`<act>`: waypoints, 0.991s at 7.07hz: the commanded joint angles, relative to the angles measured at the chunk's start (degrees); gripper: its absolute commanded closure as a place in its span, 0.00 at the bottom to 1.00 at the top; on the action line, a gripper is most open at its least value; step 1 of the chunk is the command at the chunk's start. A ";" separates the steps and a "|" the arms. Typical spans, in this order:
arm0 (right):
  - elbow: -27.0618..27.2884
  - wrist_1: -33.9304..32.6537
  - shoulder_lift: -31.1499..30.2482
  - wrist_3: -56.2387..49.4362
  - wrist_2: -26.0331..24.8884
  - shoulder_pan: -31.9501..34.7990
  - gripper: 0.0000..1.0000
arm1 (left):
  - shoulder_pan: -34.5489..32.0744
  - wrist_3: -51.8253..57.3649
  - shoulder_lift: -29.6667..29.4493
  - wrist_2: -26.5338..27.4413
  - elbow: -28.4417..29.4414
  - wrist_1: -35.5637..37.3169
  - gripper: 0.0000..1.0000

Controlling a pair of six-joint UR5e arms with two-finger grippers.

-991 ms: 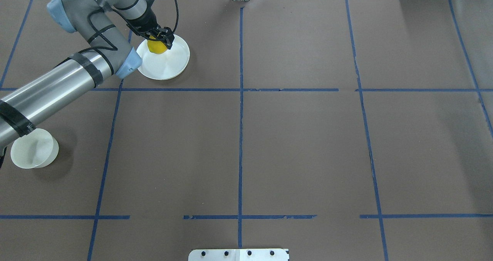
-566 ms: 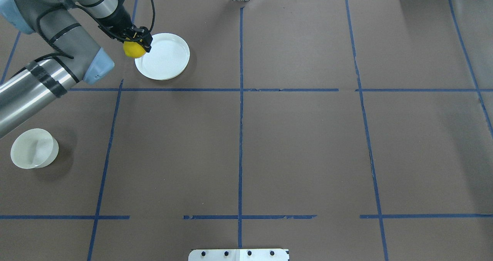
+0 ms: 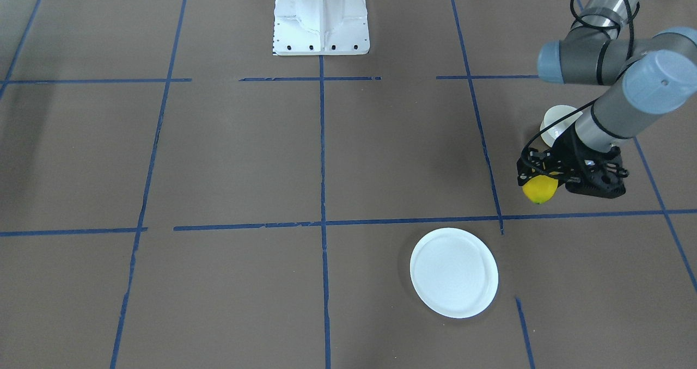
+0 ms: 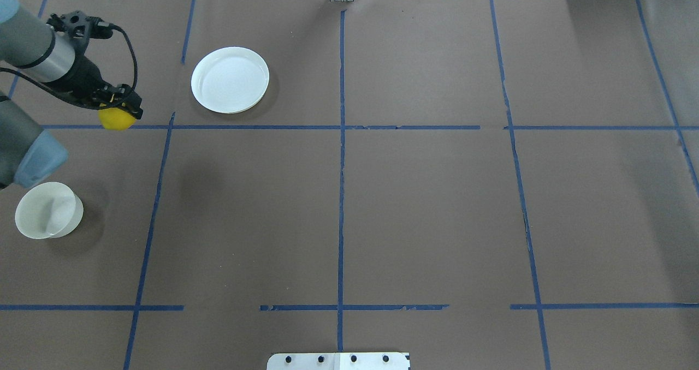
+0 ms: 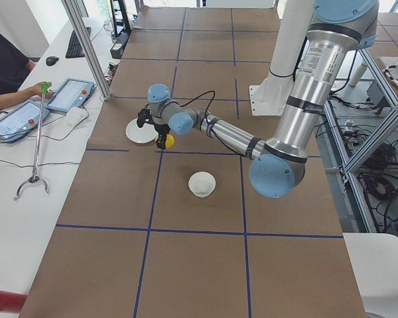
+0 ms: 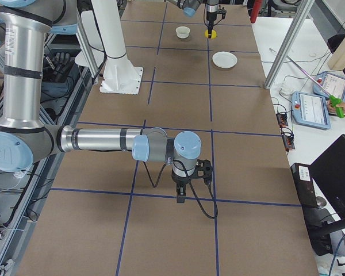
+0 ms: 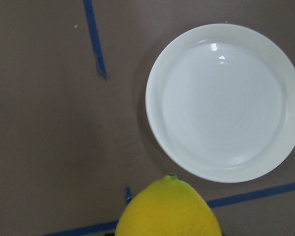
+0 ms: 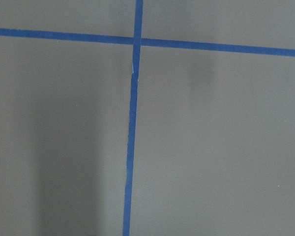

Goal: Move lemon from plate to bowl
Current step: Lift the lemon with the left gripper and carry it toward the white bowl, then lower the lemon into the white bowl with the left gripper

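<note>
Holding the lemon point(image 4: 114, 120) clamped in the left gripper point(image 4: 119, 112), left of the plate point(image 4: 230, 79), well apart from the bowl point(image 4: 46, 210) nearer and slightly leftward.

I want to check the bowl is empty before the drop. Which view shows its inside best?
Overhead exterior: the bowl is unobstructed, seen from above, inside empty. Exterior left shows it smaller; front-facing, the left arm hides part; exterior right, tiny and far; wrist views miss it.
</note>
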 commanded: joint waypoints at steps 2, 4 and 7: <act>0.00 0.00 0.00 0.00 -0.01 0.00 0.00 | -0.10 -0.16 17.69 2.24 -8.75 -8.87 0.98; 0.00 0.00 0.00 0.00 -0.01 0.00 0.00 | 0.16 -2.60 23.27 2.51 -8.24 -14.96 0.98; 0.00 0.00 0.00 0.00 -0.01 0.00 0.00 | 1.21 -5.96 26.27 5.06 -5.78 -22.53 0.97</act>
